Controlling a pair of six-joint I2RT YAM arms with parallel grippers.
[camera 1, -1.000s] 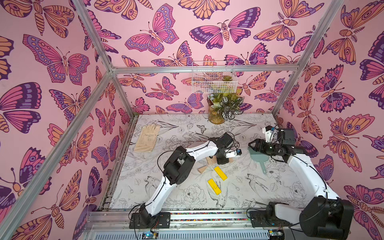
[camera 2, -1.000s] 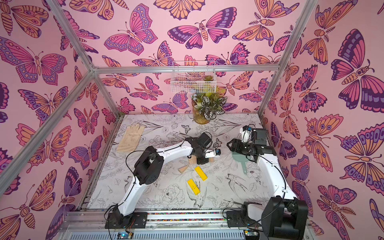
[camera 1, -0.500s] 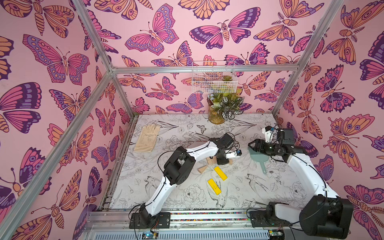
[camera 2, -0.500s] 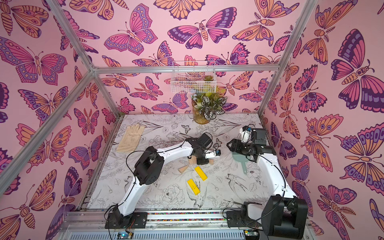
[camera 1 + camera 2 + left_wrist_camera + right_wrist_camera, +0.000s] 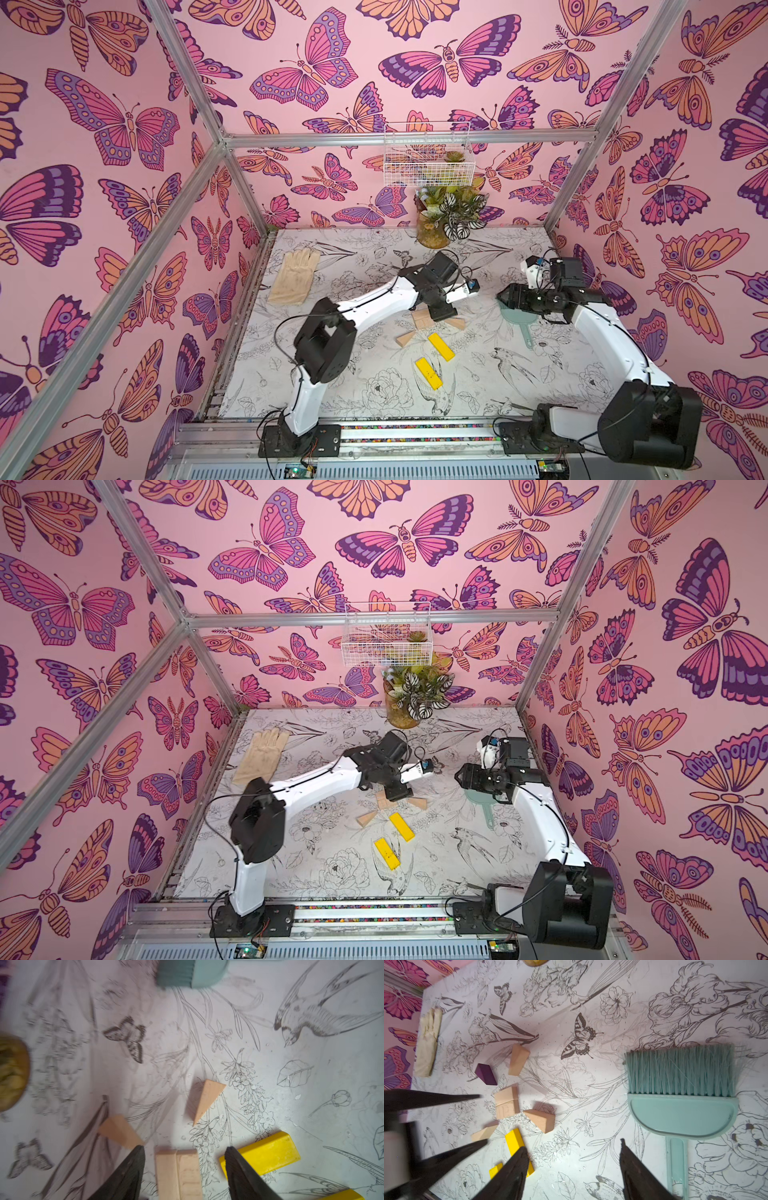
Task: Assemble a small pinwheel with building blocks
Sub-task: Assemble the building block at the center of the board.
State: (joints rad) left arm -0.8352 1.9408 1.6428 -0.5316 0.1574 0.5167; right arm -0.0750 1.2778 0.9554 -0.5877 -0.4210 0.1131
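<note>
Blocks counted in right wrist view. 2 beige rectangles [image 5: 505,1094] lie side by side, touching, and make the square hub [image 5: 506,1105] (landmark for all below).
3 beige wedges [image 5: 540,1120] round hub: two w/ a corner just beside it, one a bit off.
1 purple wedge [image 5: 485,1074] near hub, apart from it, next to the off-lying beige one.
2 yellow bars [image 5: 517,1142]: one just beside hub, not touching; 2nd farther out.
So pinwheel [image 5: 420,320] is loose pcs, not joined up.
The left gripper [image 5: 184,1148] sits over hub, jaws apart, one each side w/ a gap to the wood. Nothing held.
The right gripper [image 5: 572,1145] is well off hub, jaws wide, empty, near 1 teal brush [image 5: 681,1113].
1 cream glove [image 5: 294,276] lies well away from hub.
</note>
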